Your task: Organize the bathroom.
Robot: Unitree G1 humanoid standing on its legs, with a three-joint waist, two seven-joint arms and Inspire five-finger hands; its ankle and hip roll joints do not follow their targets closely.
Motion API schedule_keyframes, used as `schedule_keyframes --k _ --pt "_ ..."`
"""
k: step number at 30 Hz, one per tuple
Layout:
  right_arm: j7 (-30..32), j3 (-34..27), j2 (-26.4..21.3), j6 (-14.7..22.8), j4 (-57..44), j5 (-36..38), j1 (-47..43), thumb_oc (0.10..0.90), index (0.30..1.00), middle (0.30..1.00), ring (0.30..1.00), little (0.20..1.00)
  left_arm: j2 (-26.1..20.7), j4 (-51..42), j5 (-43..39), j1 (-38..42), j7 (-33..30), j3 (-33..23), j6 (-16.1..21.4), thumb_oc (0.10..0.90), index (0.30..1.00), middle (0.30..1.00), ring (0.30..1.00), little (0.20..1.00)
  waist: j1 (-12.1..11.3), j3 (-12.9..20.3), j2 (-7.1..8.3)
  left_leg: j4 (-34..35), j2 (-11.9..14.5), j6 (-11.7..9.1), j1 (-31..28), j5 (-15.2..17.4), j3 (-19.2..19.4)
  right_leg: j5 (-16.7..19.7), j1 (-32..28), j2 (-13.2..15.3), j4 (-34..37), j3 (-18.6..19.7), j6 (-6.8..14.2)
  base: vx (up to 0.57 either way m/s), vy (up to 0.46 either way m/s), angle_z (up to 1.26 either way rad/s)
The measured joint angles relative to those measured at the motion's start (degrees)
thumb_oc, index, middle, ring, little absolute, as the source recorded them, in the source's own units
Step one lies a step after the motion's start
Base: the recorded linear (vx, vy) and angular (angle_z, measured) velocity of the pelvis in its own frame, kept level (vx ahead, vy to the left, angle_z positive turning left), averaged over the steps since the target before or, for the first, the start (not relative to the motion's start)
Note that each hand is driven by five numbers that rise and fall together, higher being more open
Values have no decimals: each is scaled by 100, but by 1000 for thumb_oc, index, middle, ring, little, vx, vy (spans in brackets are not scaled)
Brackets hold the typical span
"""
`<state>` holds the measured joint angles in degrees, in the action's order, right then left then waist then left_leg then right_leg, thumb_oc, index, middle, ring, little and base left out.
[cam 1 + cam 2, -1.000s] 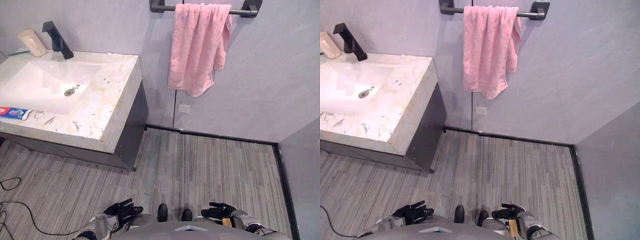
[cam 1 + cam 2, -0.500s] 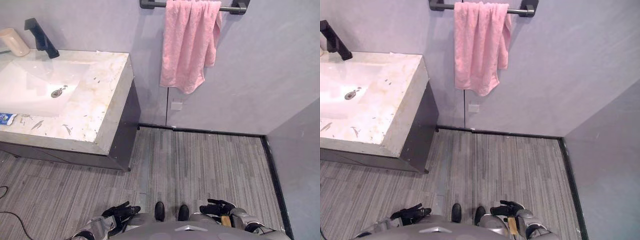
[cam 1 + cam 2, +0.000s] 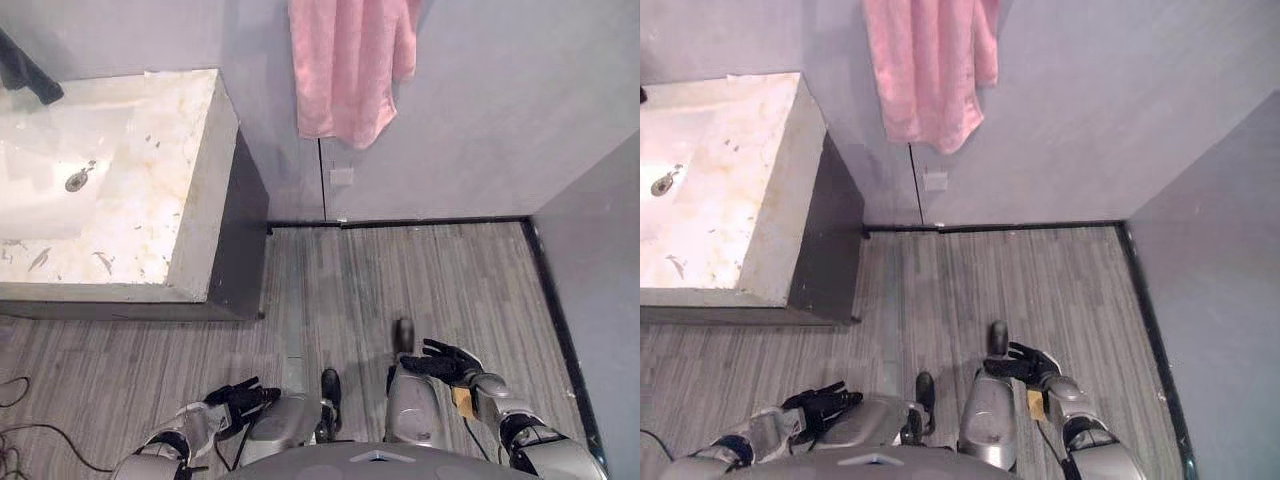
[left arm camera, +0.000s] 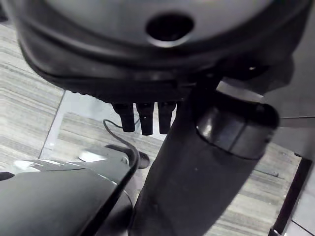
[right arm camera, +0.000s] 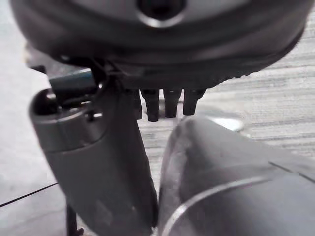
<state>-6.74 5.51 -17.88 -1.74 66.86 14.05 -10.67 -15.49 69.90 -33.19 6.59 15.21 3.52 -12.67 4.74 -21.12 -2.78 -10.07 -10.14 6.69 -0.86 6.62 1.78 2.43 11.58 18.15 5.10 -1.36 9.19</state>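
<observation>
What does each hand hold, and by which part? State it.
Nothing. The left hand and right hand hang low over the floor, fingers relaxed and empty; the towel hangs untouched.

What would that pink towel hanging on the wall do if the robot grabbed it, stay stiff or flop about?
The pink towel would most likely flop: it hangs in soft vertical folds against the wall. It looks thin, so it is probably light. Its lower edge hangs free above the floor, so a tug would likely swing it. Both the left hand and the right hand hang low, empty.
</observation>
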Motion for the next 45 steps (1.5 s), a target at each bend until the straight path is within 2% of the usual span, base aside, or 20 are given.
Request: schedule_keyframes --k 3,6,7,9,11,15,17,18,19,20,21,22,23,24,26,27,32,35,41,45 --pt "21 -70 95 0 25 4 126 800 900 900 900 900 34 -8 16 -69 -17 -69 54 800 900 900 900 900 2 -38 9 -435 118 -240 -165 383 -189 311 -437 -74 -149 -136 -103 348 -321 35" --pt "58 -26 223 11 135 43 125 800 900 900 900 900 57 10 1 -196 43 -87 167 800 900 900 900 900 28 87 -41 -666 481 -577 -197 693 -420 699 -493 -524 -818 130 -76 192 -161 45" --pt "56 -21 180 11 179 42 70 800 900 900 900 900 107 14 0 -204 36 -86 191 800 900 900 900 900 10 95 -157 -658 666 -611 -233 719 -382 559 -426 -674 -1038 35 -162 197 -205 31" --pt "91 20 148 15 212 48 10 800 900 900 900 900 134 40 0 -212 50 -37 191 800 900 900 900 900 31 87 -208 -522 906 -687 -333 663 -261 199 -294 -856 -1544 -65 -313 164 -204 18" --pt "125 95 152 138 203 56 -104 800 900 900 900 900 108 42 -15 -142 38 12 189 800 900 900 900 900 72 91 -194 -457 1156 -795 -303 594 -59 -368 74 -997 -2332 -215 -533 245 -283 27" --pt "135 203 195 114 170 78 -140 800 900 900 900 900 111 91 -23 -147 -86 -32 292 800 900 900 900 900 81 138 -91 -511 1321 -1086 -287 417 -87 -762 145 -1112 -2662 -426 -683 178 -232 24" --pt "160 412 261 30 117 18 62 800 900 900 900 900 98 120 -3 -214 -398 -361 492 800 900 900 900 900 -16 426 138 -1363 1426 -1525 230 -124 -183 -909 -129 -1264 -2377 -622 -888 212 -412 51" --pt "155 414 270 8 82 30 220 800 900 900 900 900 93 48 -1 -228 -487 -482 572 800 900 900 900 900 -31 499 231 -2277 1464 -1509 751 -488 -232 -928 -241 -1318 -2290 -633 -1116 96 -226 48" --pt "155 414 270 8 82 30 220 800 900 900 900 900 93 48 -1 -228 -487 -482 572 800 900 900 900 900 -31 499 231 -2277 1464 -1509 751 -488 -232 -928 -241 -1318 -2290 -633 -1116 99 -146 42" --pt "161 422 273 9 93 59 360 800 900 900 900 900 92 -125 -15 -240 -484 -618 691 800 900 900 900 900 -145 590 313 -3369 1516 -1387 1503 -1280 -324 -904 -358 -1363 -2176 -673 -1341 215 -51 29" --pt "217 459 258 -27 148 119 433 800 900 900 900 900 34 -535 29 -187 -556 -568 867 800 900 900 900 900 -293 627 360 -4196 1731 -867 2332 -1642 -84 -889 -601 -1457 -1950 -926 -1436 315 -23 32" --pt "243 479 266 -53 203 238 438 800 900 900 900 900 -36 -643 120 -173 -649 -428 883 800 900 900 900 900 -280 634 420 -3591 1781 -791 2299 -1325 186 -908 -740 -1464 -1838 -961 -1362 303 26 21" --pt "235 473 236 -64 220 331 471 800 900 900 900 900 -135 -696 337 -190 -735 -255 863 800 900 900 900 900 -251 675 417 -2388 1765 -764 2127 -1139 537 -897 -934 -1547 -1663 -1002 -1311 253 46 10" --pt "241 467 182 -60 247 406 526 800 900 900 900 900 -169 -690 479 -226 -773 -137 872 800 900 900 900 900 -187 704 404 -1303 1740 -874 1943 -1137 595 -850 -1059 -1670 -1512 -994 -1240 234 10 -4" --pt "276 454 35 -59 306 510 557 800 900 900 900 900 -254 -649 646 -263 -819 -39 840 800 900 900 900 900 -106 727 113 496 1695 -1151 1610 -1339 333 -755 -1314 -2023 -1272 -1031 -1345 247 4 -29" --pt "330 422 -32 -49 328 698 721 800 900 900 900 900 -345 -419 783 -257 -922 -10 763 800 900 900 900 900 -73 697 37 777 1656 -1161 1534 -1442 152 -674 -1548 -2243 -1074 -1084 -1477 290 45 -37" --pt "373 413 2 -98 455 715 918 800 900 900 900 900 -460 70 1103 -314 -981 -32 645 800 900 900 900 900 15 598 342 318 1554 -1027 950 -1321 14 -676 -1852 -2256 -961 -706 -1474 220 84 -40" --pt "388 412 17 -145 455 704 1056 800 900 900 900 900 -467 105 1130 -223 -998 -21 630 800 900 900 900 900 57 594 330 306 1468 -1076 694 -1242 30 -676 -1815 -2258 -964 -651 -1474 87 70 -15" --pt "424 394 -19 -127 201 690 1086 800 900 900 900 900 -443 -42 1106 -3 -996 1 632 800 900 900 900 900 245 419 24 273 1493 -1157 510 -909 50 -686 -1606 -2183 -1028 -429 -1470 72 47 -17" --pt "461 394 0 -85 218 691 1124 800 900 900 900 900 -432 -142 1086 -50 -998 0 766 800 900 900 900 900 306 330 -144 382 1284 -1033 429 -794 286 -962 -1371 -1932 -1433 -291 -1248 65 45 -12"
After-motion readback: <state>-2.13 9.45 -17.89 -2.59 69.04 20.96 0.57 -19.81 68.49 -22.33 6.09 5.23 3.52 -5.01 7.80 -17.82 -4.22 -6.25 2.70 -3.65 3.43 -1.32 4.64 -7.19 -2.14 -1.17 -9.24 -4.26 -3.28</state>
